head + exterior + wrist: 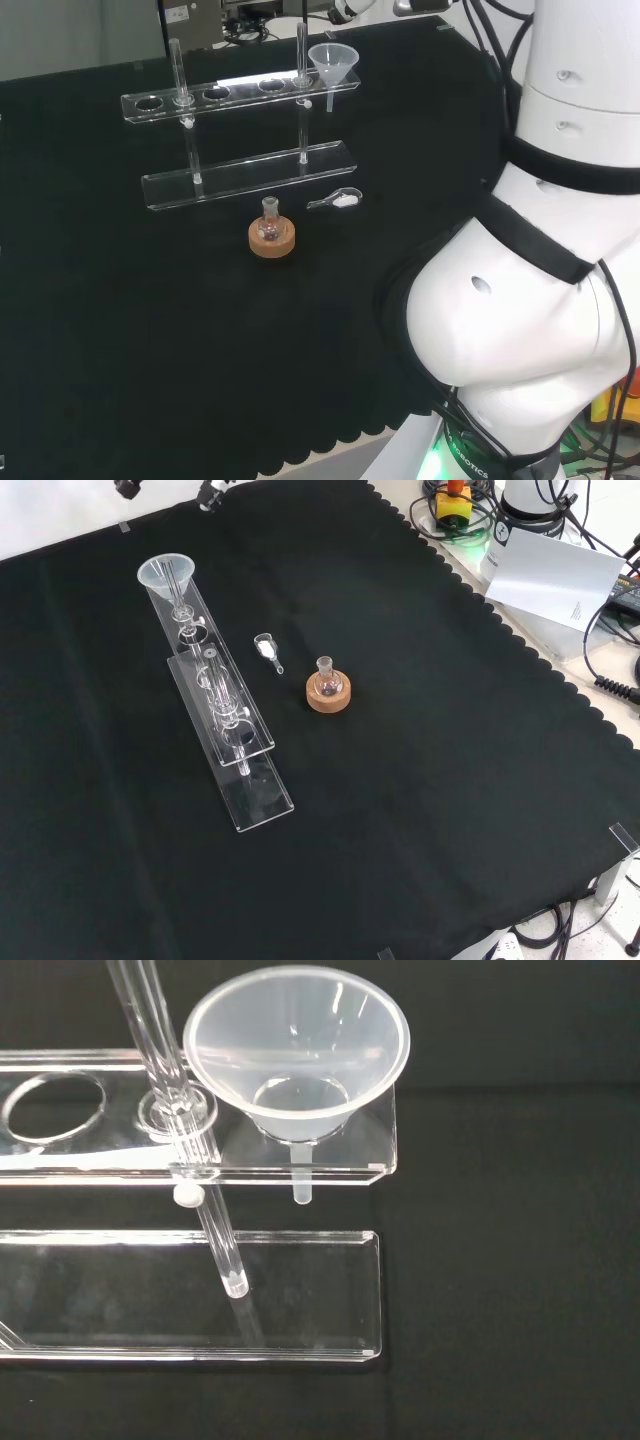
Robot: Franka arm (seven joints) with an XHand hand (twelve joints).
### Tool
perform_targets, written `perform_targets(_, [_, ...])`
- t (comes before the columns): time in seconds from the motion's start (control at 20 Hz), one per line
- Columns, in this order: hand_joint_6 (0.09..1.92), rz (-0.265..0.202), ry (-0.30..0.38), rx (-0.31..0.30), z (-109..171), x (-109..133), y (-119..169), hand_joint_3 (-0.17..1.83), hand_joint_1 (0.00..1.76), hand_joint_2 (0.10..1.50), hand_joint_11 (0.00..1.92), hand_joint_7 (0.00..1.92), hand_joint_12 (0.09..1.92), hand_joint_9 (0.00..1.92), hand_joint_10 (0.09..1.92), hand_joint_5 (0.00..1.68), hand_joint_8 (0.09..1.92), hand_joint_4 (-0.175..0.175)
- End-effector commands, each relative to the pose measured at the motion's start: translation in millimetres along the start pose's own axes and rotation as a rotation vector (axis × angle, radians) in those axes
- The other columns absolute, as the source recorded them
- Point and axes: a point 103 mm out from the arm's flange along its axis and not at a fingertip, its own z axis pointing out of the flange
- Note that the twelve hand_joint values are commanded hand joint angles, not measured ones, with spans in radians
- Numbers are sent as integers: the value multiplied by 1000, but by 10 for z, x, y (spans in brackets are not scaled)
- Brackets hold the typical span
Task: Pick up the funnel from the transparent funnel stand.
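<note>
A clear plastic funnel (333,62) (167,574) (297,1050) sits upright in the end hole of the transparent funnel stand (240,95) (235,770) (200,1290). Its spout hangs through the upper plate, above the base plate. Two clear rods join the stand's plates. Black and white bits of the hand (212,494) show at the top edge of the front view, beyond the funnel and apart from it. In the wrist view the funnel is close and seen from above, with nothing touching it.
A small glass flask on a cork ring (271,238) (328,692) stands in front of the stand in the head view. A small scoop with white powder (340,200) (266,647) lies between them. The arm's white links (520,300) take up the head view's right.
</note>
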Motion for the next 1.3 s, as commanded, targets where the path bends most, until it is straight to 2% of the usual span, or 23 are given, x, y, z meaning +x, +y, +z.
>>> perform_targets(0.05, [87,-28,10,84,151,-49,210,461,578,756,54,27,1448,201,756,131,662,-26])
perform_targets(0.15, [87,-23,22,129,206,-58,278,460,586,742,56,10,1449,196,757,86,641,-21])
perform_targets(0.35, [87,-30,-1,127,261,-42,349,475,620,710,87,0,1451,185,779,45,607,-15])
perform_targets(0.6, [87,-35,-30,132,301,-18,401,525,690,658,125,1,1442,189,803,139,683,-19])
perform_targets(0.9, [87,-45,-58,143,290,-5,424,557,716,630,132,2,1439,190,805,228,701,-20])
perform_targets(1.05, [87,-46,-72,146,290,13,428,581,724,608,133,0,1436,185,803,279,701,-31])
perform_targets(1.3, [87,-54,-78,175,307,20,450,589,731,597,134,3,1437,188,804,243,701,-42])
